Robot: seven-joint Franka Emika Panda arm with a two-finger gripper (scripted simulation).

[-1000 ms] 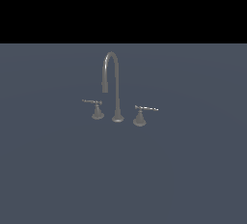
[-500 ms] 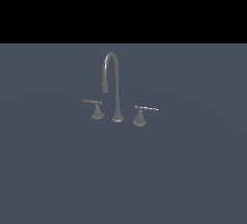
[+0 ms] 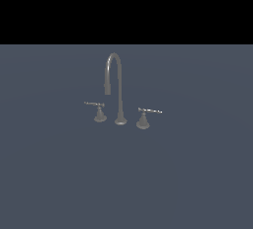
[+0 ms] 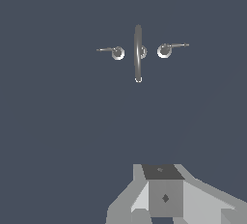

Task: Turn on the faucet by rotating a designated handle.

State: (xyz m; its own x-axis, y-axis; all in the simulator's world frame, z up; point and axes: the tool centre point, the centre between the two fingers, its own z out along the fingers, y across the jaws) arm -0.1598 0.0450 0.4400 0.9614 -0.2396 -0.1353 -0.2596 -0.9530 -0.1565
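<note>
Arm: I see none of it in the exterior view. Gripper (image 4: 166, 203): its grey fingers show at the bottom of my wrist view (fingertips inside the frame). Jaw spacing: I cannot tell.

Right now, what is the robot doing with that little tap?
Nothing is touching anything yet. A small grey faucet stands on the flat dark surface, with a low lever handle on each side of its tall curved spout. The robot is supposed to turn the handle on the exterior view's left. The arm does not show in the exterior view, and the wrist view looks at the faucet from well away. Part of the pincer shows there; open or shut, I cannot tell.
</note>
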